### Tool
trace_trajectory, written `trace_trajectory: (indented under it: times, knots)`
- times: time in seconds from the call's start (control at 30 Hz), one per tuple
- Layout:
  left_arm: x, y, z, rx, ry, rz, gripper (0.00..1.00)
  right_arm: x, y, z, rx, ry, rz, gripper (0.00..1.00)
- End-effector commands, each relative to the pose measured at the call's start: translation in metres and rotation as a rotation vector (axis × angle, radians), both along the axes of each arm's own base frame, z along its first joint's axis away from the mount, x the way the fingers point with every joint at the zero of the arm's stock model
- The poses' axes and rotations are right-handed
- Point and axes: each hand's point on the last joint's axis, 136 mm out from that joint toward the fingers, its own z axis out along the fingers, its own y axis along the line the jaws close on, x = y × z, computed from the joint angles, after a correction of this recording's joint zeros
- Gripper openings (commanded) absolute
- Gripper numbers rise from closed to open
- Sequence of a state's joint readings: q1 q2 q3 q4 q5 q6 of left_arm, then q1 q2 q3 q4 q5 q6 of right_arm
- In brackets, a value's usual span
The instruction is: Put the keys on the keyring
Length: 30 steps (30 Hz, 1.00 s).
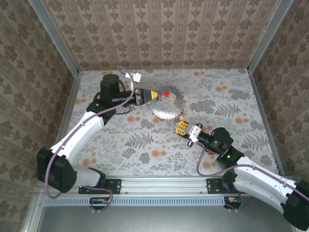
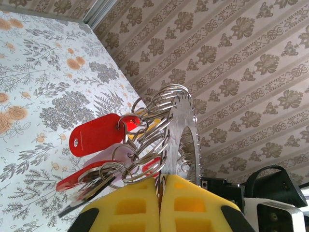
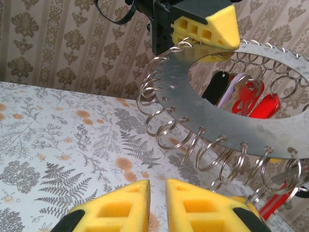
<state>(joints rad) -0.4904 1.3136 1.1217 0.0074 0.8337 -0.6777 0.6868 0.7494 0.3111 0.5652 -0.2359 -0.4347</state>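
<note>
Large flat silver-grey metal keyring (image 3: 227, 118) is held raised and tilted over the table. It is clamped at its rim by the left gripper (image 2: 161, 183), jaws shut on the metal. Red- and black-headed keys (image 3: 251, 99) are hung on small wire loops (image 3: 169, 130) along its edge. Right gripper (image 3: 157, 203) is moving just below the near rim, jaws narrowed to a slit, nothing seen between them. Step is judged late threading. Next, a loop must be lined up with that slit and the ring steadied.

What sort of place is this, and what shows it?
Probably a robot lab's test booth: left arm and right arm bolted to a metal rail, wallpapered walls enclosing a floral table.
</note>
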Motion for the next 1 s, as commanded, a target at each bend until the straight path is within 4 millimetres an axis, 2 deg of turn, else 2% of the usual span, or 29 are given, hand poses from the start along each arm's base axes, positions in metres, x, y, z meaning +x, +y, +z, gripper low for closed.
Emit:
trace_trajectory:
  times: [0.0, 0.43, 0.67, 0.97]
  knots:
    - [-0.006, 0.001, 0.027, -0.056, -0.080, -0.003, 0.00, 0.003, -0.002, 0.034, 0.046, -0.103, -0.030, 0.18]
    - [-0.007, 0.001, 0.029, -0.067, -0.080, -0.007, 0.00, 0.015, -0.005, 0.036, 0.034, -0.111, -0.099, 0.23]
    - [-0.006, 0.000, 0.027, -0.069, -0.073, -0.008, 0.00, 0.020, -0.001, 0.042, 0.044, -0.117, -0.102, 0.21]
    - [-0.006, 0.000, 0.027, -0.072, -0.073, -0.008, 0.00, 0.031, -0.006, 0.039, 0.037, -0.117, -0.164, 0.21]
